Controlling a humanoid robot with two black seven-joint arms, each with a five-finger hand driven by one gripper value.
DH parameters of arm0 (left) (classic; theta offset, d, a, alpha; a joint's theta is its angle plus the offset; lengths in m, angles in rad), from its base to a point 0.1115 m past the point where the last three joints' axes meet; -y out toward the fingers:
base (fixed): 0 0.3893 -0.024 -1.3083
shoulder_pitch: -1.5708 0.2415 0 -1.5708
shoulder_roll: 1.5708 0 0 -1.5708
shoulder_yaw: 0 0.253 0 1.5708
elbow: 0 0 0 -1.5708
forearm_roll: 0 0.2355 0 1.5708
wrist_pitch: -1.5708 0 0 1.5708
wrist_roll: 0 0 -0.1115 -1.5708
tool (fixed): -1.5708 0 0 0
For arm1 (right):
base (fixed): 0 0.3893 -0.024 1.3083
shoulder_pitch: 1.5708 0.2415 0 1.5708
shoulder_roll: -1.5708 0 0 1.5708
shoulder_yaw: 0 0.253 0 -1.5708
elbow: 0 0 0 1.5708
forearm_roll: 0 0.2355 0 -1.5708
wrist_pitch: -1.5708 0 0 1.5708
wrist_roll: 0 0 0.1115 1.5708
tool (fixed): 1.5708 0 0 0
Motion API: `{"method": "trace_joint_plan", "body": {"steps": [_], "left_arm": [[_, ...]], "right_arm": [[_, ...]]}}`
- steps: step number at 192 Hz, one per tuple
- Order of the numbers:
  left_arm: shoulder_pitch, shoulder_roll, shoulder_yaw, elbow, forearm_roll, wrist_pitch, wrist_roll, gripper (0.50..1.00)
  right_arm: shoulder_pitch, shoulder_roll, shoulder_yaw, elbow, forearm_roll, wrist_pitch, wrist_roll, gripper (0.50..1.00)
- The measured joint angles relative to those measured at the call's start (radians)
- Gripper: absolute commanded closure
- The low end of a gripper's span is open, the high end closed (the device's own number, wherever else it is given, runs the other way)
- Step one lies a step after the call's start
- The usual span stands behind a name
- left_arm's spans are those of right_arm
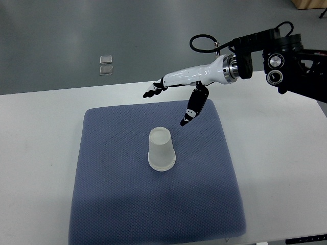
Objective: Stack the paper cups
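One white translucent paper cup [162, 148] upside down on blue mat [112, 204]; right hand [173, 97] spread, empty.

top view | steep downward look | robot's arm from the right | probably mid-range over table [36, 132]

A white tabletop [36, 153] fills the lower part of the top view, its far edge running across the picture against a grey floor [76, 30]. A blue-grey textured mat [117, 204] with rounded corners lies flat on the tabletop, taking up most of its middle and reaching close to the near edge. An upside-down translucent white cup [161, 149] stands on the mat, a little beyond its centre. On the floor beyond the tabletop lie two small pale squares [106, 65], one just behind the other.
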Motion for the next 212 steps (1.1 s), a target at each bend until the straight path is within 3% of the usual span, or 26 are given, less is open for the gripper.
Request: {"method": "trace_joint_plan", "body": {"steps": [46,110,152,212], "left_arm": [[0.0,0.0,0.0,0.0,0.0,0.0,0.0,0.5],[0.0,0.0,0.0,0.0,0.0,0.0,0.0,0.5],[0.0,0.0,0.0,0.0,0.0,0.0,0.0,0.5],[0.0,0.0,0.0,0.0,0.0,0.0,0.0,0.5]], "right_arm": [[-0.124,0.019,0.001,-0.167,0.291,-0.138,-0.003,0.583],[-0.22,0.09,0.005,-0.335,0.969,-0.313,-0.049,0.581],[-0.288,0.121,0.08,-0.407,1.306,-0.316,-0.055,0.581],[-0.344,0.164,0.087,-0.416,1.345,-0.314,-0.044,0.579]]}}
